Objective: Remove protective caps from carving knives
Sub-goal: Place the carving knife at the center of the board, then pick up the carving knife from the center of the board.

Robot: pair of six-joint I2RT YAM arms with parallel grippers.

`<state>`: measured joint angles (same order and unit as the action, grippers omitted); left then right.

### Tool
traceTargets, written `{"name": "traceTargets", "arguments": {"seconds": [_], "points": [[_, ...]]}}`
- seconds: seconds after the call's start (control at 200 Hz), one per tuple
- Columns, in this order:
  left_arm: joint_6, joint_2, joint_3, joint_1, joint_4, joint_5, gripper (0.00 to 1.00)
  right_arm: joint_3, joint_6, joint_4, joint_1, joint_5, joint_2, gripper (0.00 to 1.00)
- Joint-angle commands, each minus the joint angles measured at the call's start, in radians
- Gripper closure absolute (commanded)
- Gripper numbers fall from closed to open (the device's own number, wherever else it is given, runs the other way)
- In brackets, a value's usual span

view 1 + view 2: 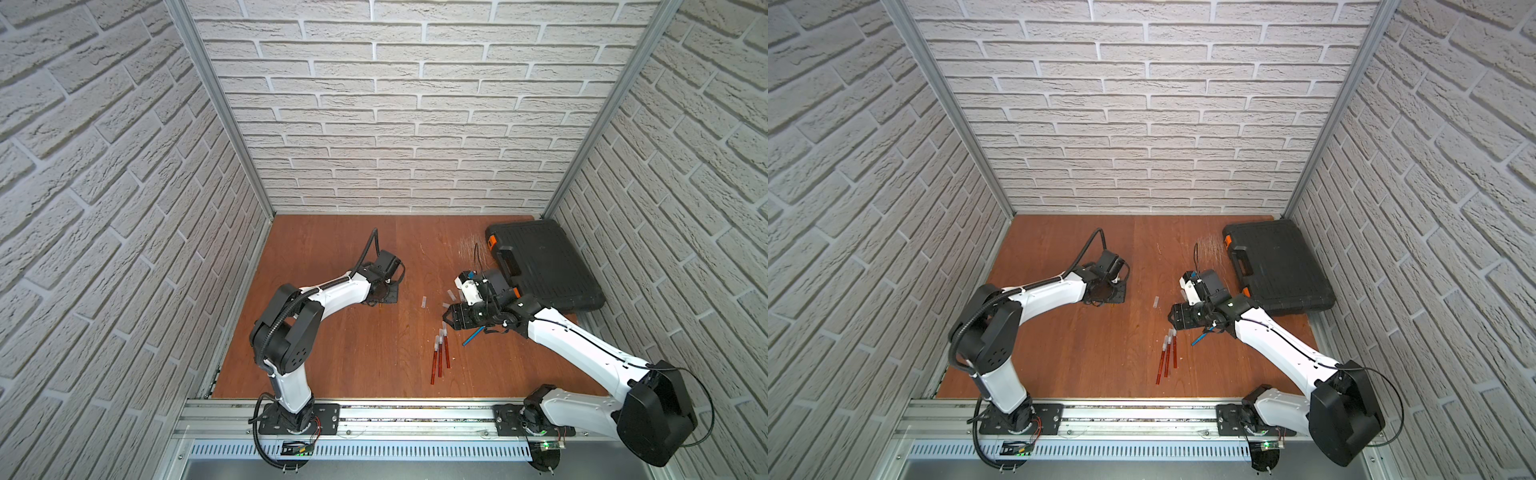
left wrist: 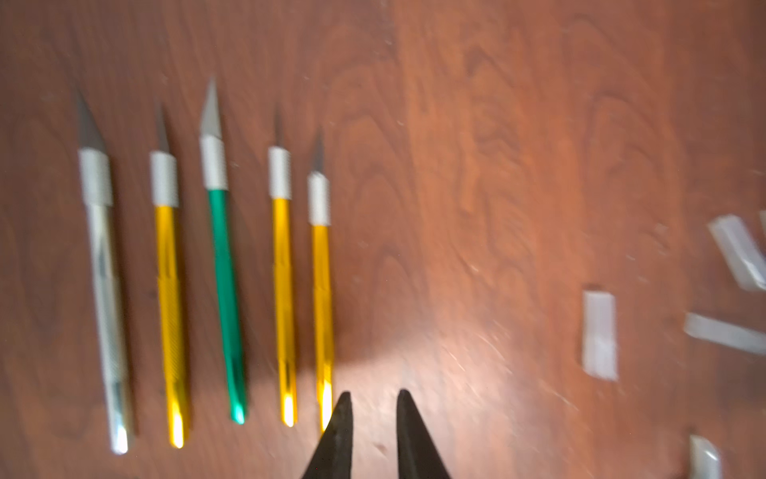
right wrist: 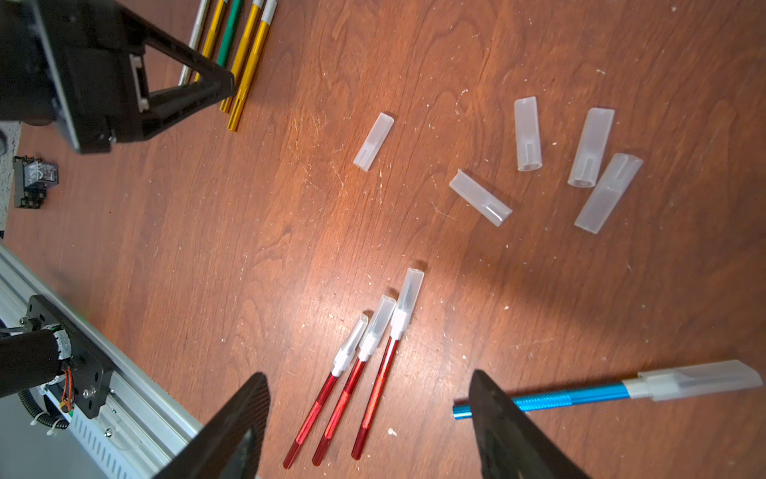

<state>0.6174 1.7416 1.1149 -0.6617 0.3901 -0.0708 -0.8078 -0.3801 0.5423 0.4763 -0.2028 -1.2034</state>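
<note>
Three red carving knives [image 3: 344, 396] are lying parallel mid-table, capped tips pointing toward the brick back wall [image 1: 415, 124], loose protective caps [image 3: 481, 198] lying beyond. Right gripper [image 3: 369, 375] is hovering wide apart, left gripper [image 2: 374, 393] slightly apart, both empty, over the wooden table [image 3: 207, 232].

The left arm [image 1: 336, 291] reaches out from its base, well to the left of the black case [image 1: 548, 266], with its wrist bent downward. The left hand [image 2: 374, 396] shows two dark fingertips a narrow gap apart, with nothing between them. The right arm [image 1: 582, 345] stretches toward the case's near corner. The right hand [image 3: 369, 375] points down, spread wide and gripping nothing.
</note>
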Motion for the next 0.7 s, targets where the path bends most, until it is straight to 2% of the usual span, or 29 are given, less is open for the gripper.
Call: {"name": "traceTargets", "arguments": {"seconds": [0.0,0.19,0.38,0.555,0.695], "points": [[0.072,-0.054,-0.051,-0.065,-0.007,-0.011,0.79,-0.014,0.015,0.03,0.01,0.005,0.038,0.23],[0.197,-0.124,-0.135,-0.208,-0.061,-0.023,0.78,-0.004,0.013,0.06,0.008,0.026,0.066,0.23],[0.318,-0.135,-0.169,-0.345,-0.119,-0.047,0.78,0.006,0.004,0.107,0.009,0.053,0.106,0.23],[0.42,-0.114,-0.18,-0.42,-0.171,-0.055,0.77,0.014,-0.003,0.169,0.009,0.077,0.16,0.23],[0.45,-0.077,-0.16,-0.468,-0.19,-0.039,0.77,0.022,-0.006,0.189,0.009,0.085,0.195,0.23]]}}
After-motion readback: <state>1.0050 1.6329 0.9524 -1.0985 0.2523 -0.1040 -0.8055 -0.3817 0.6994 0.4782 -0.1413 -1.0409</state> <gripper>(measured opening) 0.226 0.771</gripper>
